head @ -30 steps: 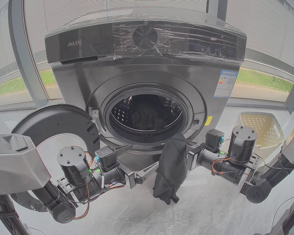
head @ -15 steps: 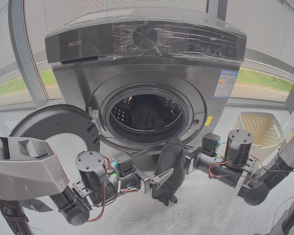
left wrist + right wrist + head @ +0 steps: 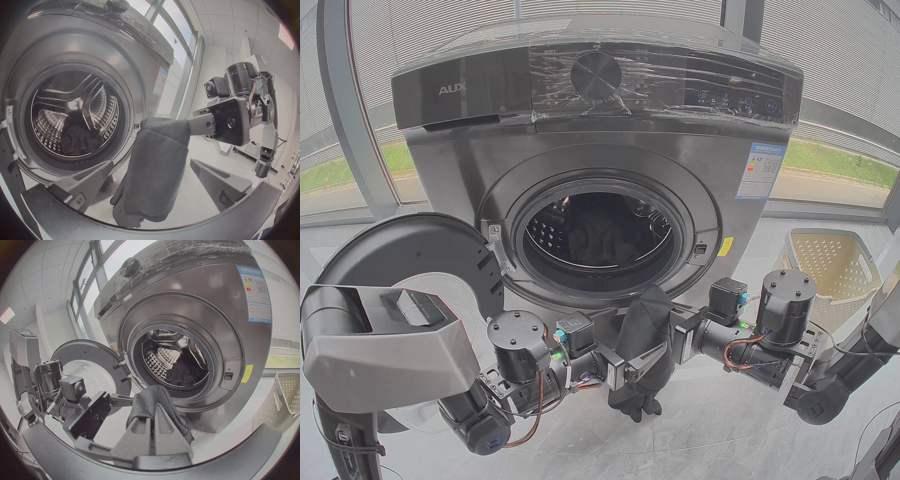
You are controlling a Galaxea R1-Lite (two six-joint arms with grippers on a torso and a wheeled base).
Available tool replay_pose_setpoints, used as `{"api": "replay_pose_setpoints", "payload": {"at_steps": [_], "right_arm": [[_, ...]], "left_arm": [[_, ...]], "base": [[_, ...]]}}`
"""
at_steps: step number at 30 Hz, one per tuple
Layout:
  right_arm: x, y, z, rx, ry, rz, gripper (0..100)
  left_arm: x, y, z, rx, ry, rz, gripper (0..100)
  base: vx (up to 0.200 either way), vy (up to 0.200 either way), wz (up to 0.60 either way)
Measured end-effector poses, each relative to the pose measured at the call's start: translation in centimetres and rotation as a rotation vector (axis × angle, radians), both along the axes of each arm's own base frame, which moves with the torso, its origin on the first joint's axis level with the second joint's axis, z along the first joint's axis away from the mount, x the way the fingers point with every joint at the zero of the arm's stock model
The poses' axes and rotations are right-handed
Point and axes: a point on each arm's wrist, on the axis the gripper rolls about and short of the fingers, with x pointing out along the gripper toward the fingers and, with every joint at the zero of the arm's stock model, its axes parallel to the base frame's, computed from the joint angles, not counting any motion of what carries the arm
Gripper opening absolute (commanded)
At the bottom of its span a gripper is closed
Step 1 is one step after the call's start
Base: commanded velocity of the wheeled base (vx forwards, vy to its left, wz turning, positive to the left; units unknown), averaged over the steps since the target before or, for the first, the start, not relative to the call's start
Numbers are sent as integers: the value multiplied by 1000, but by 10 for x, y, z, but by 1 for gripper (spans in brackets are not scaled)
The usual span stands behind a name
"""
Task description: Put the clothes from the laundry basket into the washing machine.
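- Hanging from the right gripper (image 3: pixel 673 314), a dark grey knitted garment (image 3: pixel 642 382) is shown in front of the dark grey front-loading washing machine (image 3: pixel 594 150). It is just below the lower rim of the round opening and slightly toward the robot's right of centre.
- The right gripper's fingers (image 3: pixel 139 433) are pressed together on the garment's upper fold. The cloth is draped over their tips and falls on both sides.
- The garment's lower end is bunched and dangles toward the pale marbled floor tiles (image 3: pixel 712 431). Contact with the floor cannot be judged.
- The left gripper (image 3: pixel 640 328) is placed at the garment's mid-height, on the side of the robot's left. Its fingers are spread wide apart, with the hanging cloth between them. Whether either finger touches the cloth cannot be told.
- The machine's round dark door (image 3: pixel 406 256) is swung fully open to the robot's left. The control panel along the top is covered by crinkled clear film (image 3: pixel 650 75).
- Inside the perforated steel drum (image 3: pixel 93 100), a heap of dark clothing (image 3: pixel 600 240) is seen lying at the bottom.
- A beige perforated plastic laundry basket (image 3: pixel 837 262) is set on the floor at the robot's right, near the machine's front corner and behind the right arm. It is apart from the held garment.
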Motion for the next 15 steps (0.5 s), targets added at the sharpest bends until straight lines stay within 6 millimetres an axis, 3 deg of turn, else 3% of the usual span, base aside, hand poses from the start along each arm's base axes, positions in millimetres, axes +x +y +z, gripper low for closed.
{"api": "replay_pose_setpoints", "payload": {"at_steps": [7,8,15], "right_arm": [[-2,3,-2,0,4,10,0],[-2,3,-2,-1,4,11,0],[-4,3,-4,-6,11,15,0]], "left_arm": [[5,-9,-8,3,0,-4,100],[6,-9,-9,4,0,-3,0],[15,-13,-10,-10,-21,14,0]], "base": [[0,0,0],[0,0,0],[0,0,0]]}}
